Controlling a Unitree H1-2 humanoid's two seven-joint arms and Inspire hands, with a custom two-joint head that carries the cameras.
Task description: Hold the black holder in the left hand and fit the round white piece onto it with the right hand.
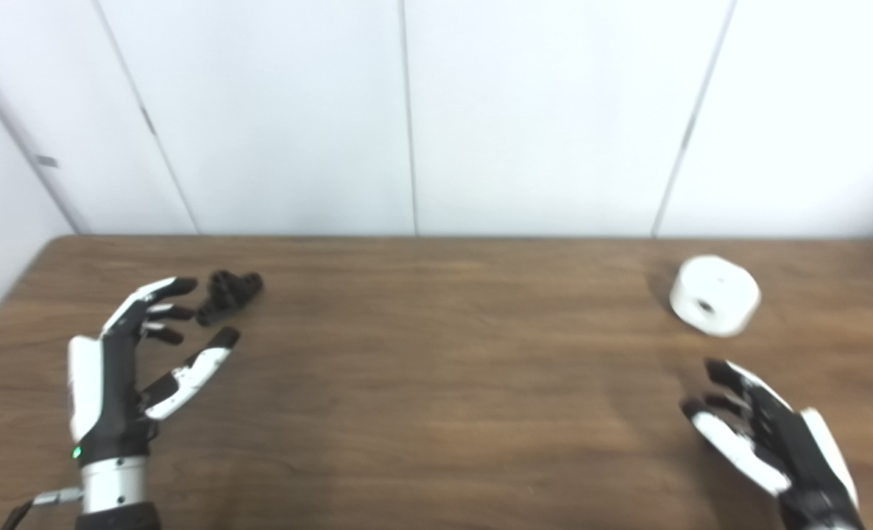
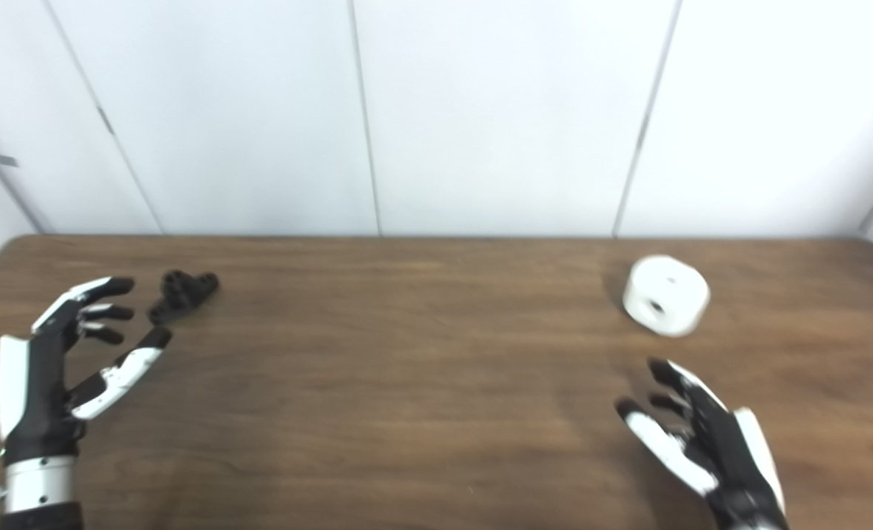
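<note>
A: Reaching, in the left eye view: left hand (image 1: pixel 124 361) released, holder (image 1: pixel 228 294) just past its fingertips, ungrasped. Next, I judge, close round it.

B: Right eye view: right hand (image 2: pixel 705 445) spread, holding nothing, white piece (image 2: pixel 665 294) ahead, apart, on the table (image 2: pixel 407 383). One holder, one piece, two hands.

Brown wood-grain table (image 1: pixel 436 383); white panel wall (image 1: pixel 539 110) behind w/ vertical seams; bright, even light.

Holder (image 1: pixel 228 294) left on table (image 1: pixel 436 383); round piece (image 1: pixel 715 296) right.
</note>
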